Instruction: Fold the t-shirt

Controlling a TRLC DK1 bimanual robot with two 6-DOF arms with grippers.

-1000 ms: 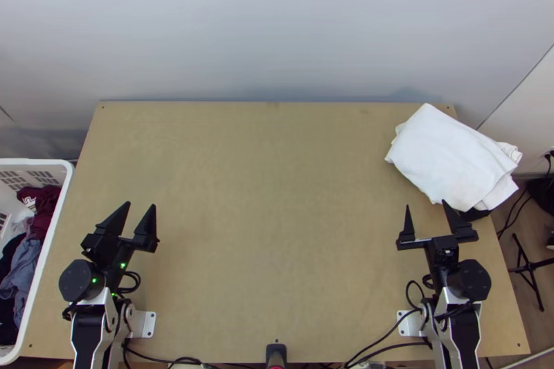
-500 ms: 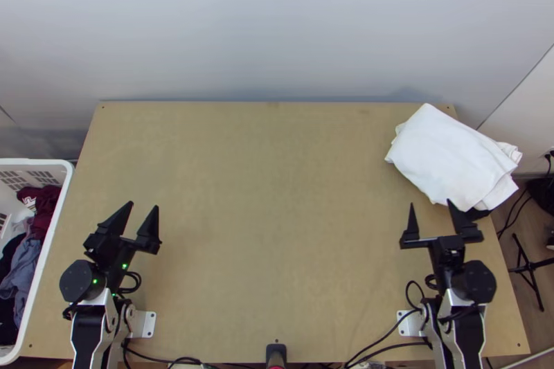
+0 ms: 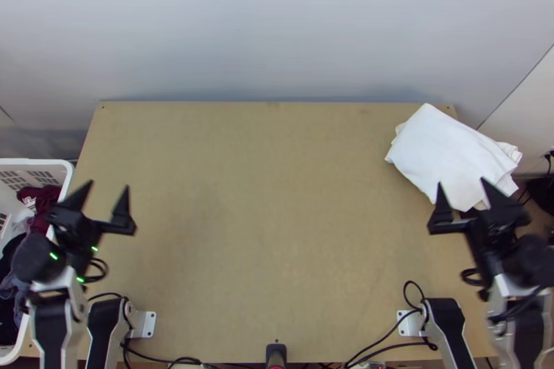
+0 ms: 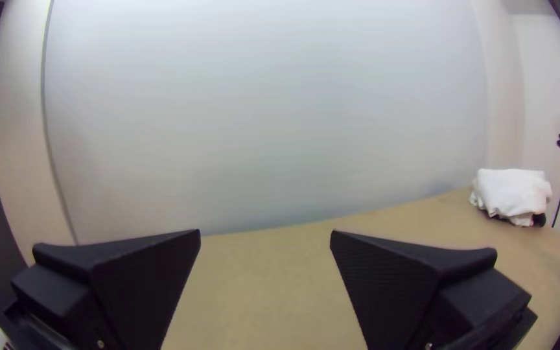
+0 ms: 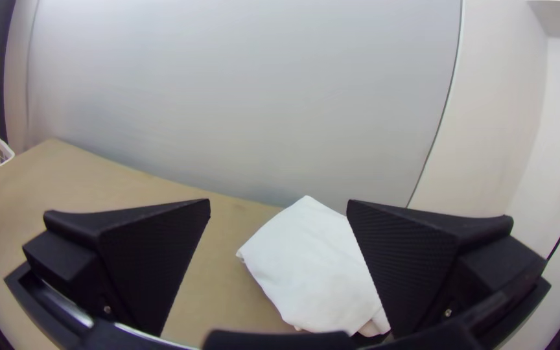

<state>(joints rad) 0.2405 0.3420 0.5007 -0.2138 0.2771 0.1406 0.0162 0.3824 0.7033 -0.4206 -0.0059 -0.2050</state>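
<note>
The left gripper [image 3: 108, 185] was moved toward ten o'clock, the right gripper [image 3: 461, 182] toward two, both spread wide. The white cloth [image 3: 447, 151] wasn't moved.

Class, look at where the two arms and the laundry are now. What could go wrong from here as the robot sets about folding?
The folded white cloth seems to jut past the table's right edge, so a clumsy tug might drop it.

Something dark lies under it; the right gripper could snag both together.

The left arm overlaps the basket in the top view, so a low swing may knock its rim.
</note>
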